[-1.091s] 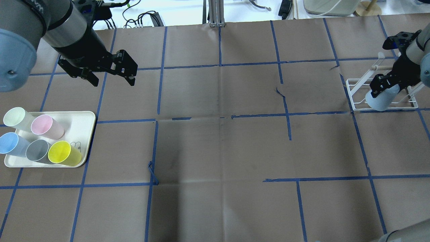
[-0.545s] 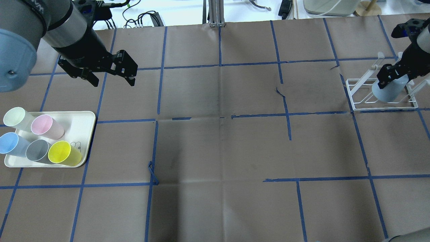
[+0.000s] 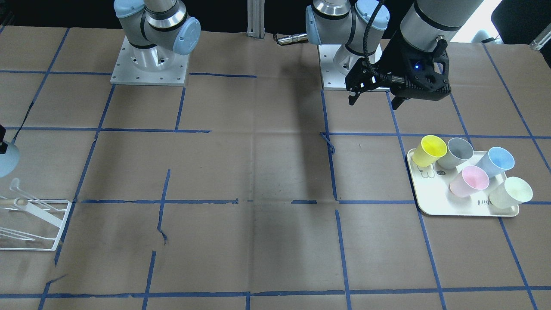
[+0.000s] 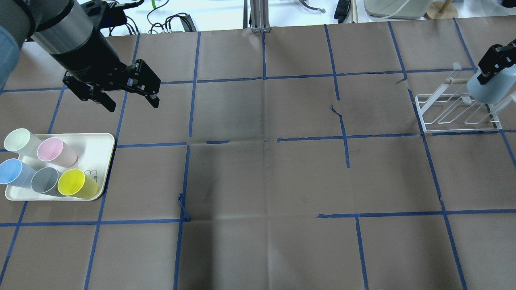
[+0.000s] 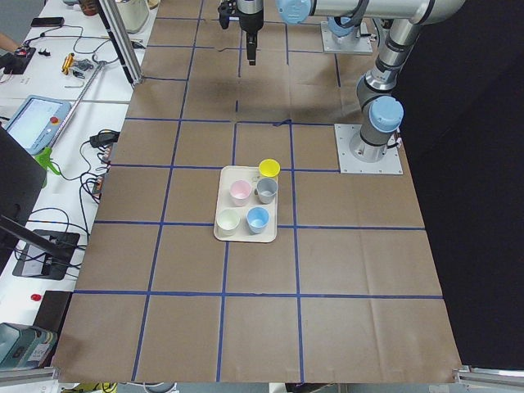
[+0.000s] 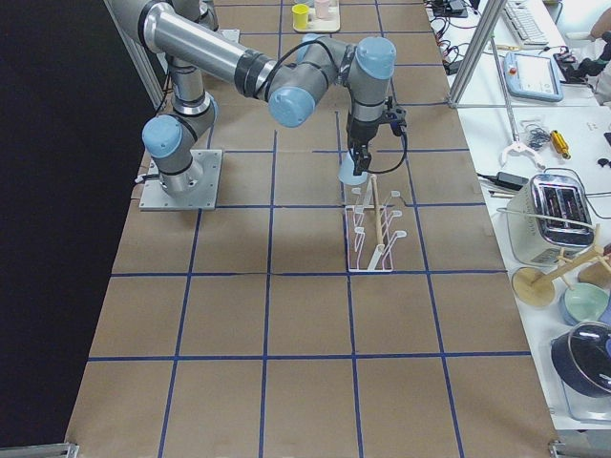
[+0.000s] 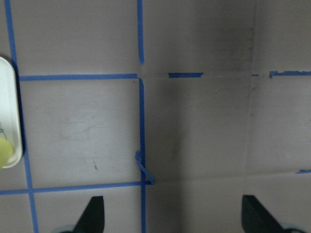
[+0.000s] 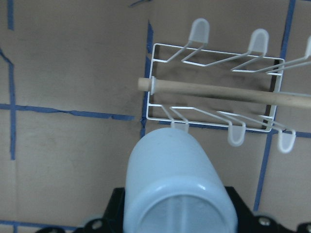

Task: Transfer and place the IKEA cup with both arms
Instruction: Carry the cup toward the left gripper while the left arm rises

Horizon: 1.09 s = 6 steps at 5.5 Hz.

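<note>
Clamping the IKEA cup (image 4: pixel 487 88) in the right gripper (image 4: pixel 488 69) over the wire rack (image 4: pixel 459 130), unracking done, handover seemingly remaining; hanging the left gripper (image 4: pixel 133 101) wide open, empty.

IKEA cup (image 3: pixel 6 160) cropped (left edge), rack (image 3: pixel 43 216) likewise

Brown-papered table (image 4: pixel 258 181) with blue tape grid (image 4: pixel 298 76), cream tray (image 4: pixel 96 149), white wire rack (image 4: pixel 459 130)

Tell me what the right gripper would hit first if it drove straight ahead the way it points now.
Probably the white wire rack. The held IKEA cup leads and is aimed at the rack's near pegs, though how far off they are is unclear.
</note>
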Each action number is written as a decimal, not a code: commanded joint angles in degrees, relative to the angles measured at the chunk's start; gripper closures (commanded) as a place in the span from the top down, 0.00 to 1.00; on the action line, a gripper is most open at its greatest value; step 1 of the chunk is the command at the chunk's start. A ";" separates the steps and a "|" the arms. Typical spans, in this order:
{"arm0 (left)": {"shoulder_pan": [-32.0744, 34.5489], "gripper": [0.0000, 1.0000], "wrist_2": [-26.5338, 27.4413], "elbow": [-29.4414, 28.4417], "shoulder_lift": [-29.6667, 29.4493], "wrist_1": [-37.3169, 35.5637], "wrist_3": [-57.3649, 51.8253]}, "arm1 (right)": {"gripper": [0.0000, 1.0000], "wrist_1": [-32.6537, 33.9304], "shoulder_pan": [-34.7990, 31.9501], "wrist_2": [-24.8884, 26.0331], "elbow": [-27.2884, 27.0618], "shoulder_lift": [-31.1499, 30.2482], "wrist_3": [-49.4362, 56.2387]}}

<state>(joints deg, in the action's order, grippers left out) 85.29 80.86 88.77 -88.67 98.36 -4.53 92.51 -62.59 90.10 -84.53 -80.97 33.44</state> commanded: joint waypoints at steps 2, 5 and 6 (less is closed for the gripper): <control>-7.21 0.99 -16.73 1.14 -0.45 6.64 -7.87 | 0.44 -22.39 -1.64 -21.79 6.58 -0.77 0.13; -15.50 0.99 -31.14 3.94 -3.17 21.05 -29.35 | 0.43 -39.40 -12.68 -54.49 2.39 -0.77 0.74; -15.50 0.99 -38.42 6.39 -3.18 23.26 -34.35 | 0.42 -39.51 -17.86 -66.34 -2.08 -0.77 0.40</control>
<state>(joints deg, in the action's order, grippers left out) 70.04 48.26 93.36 -91.62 119.40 -34.74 53.95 -76.21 33.62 -83.22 -81.73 33.98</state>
